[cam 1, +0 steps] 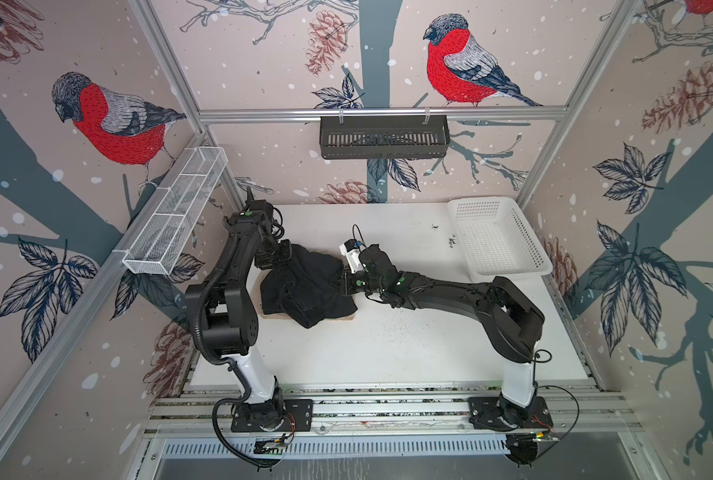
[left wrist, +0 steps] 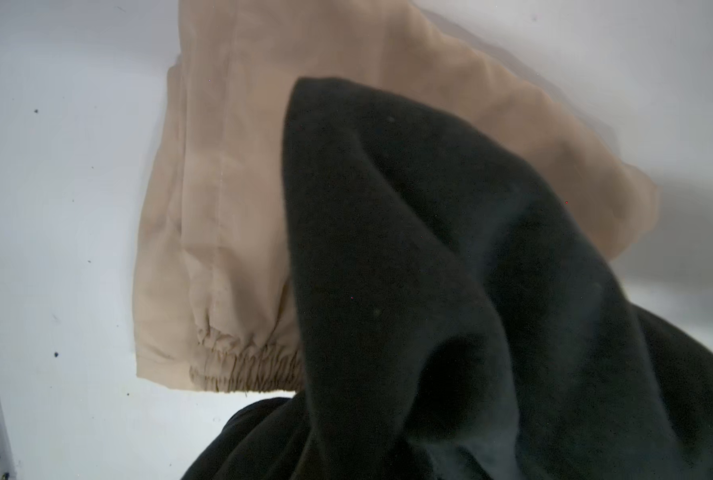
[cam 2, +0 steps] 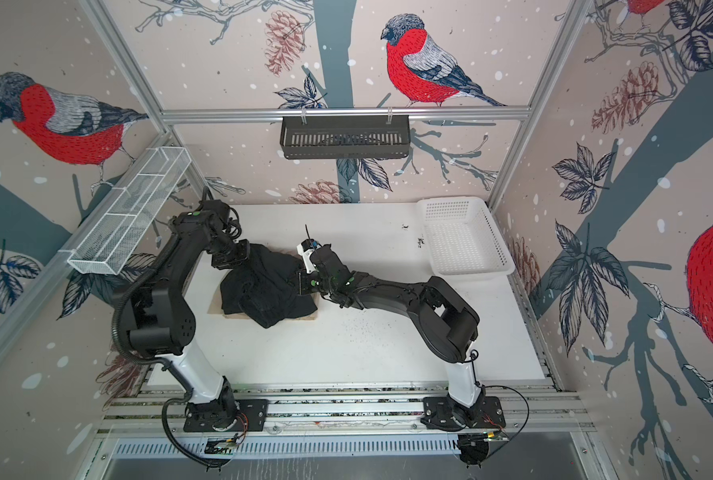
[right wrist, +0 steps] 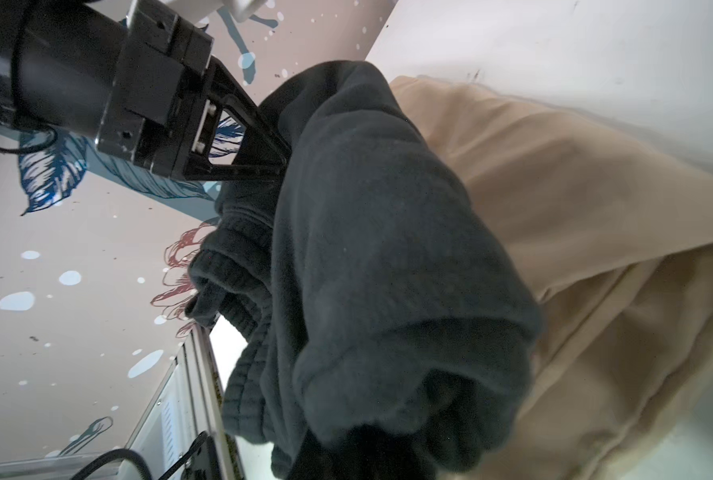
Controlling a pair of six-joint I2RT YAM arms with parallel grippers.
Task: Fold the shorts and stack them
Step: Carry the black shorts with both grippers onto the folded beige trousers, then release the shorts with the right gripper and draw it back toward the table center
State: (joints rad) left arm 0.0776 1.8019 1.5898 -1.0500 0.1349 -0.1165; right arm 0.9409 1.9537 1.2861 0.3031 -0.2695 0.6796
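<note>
Black over beige: the black shorts (cam 1: 304, 286) drape on the beige shorts (left wrist: 230, 187) left of centre; left gripper (right wrist: 280, 165) and right gripper (cam 1: 341, 279) each pinch the black pair's edge tight.

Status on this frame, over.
Both shut on black shorts: left gripper, right gripper. Shorts bunched, draped over flat beige shorts. White basket apart at right.

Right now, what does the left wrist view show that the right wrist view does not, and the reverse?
Only the left wrist view shows the gathered elastic waist of the beige shorts. Only the right wrist view shows the left claw shut on the black shorts, their ribbed waistband and the printed wall. Both show the black shorts over the beige shorts, which lie on the white table.
</note>
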